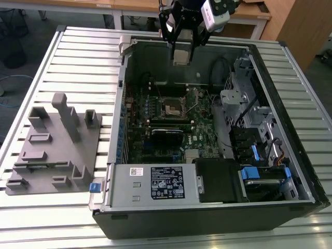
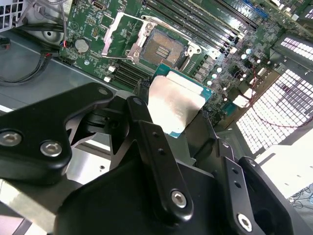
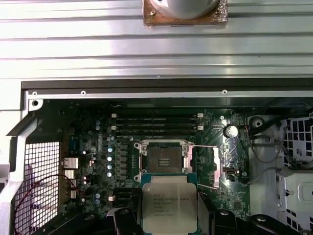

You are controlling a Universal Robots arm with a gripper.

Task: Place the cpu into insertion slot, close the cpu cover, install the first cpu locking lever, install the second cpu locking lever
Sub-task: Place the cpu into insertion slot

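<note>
Holds cpu [image 3: 169, 203] clamped in gripper [image 1: 181, 54], w/ insertion slot [image 3: 164, 159] well below gripper, uncovered; cpu cover [image 2: 119, 35] prob. swung open just beside it.

A slatted metal worktop [image 1: 78, 62] carries an open black computer case [image 1: 207, 218]. Just beside the case, on the exterior view's left, lies a grey moulded block [image 1: 52, 150] with upright pegs and pockets; a small blue clip [image 1: 94, 187] sits between them. Inside the case lies a green motherboard [image 1: 202, 129], with a labelled power supply [image 1: 155, 182] at the near wall. A long black card [image 1: 166, 136] stands on the board. Drive bays [image 1: 259, 174] with blue latches fill the exterior view's right. The second wrist view shows a coin battery [image 2: 81, 45].
</note>
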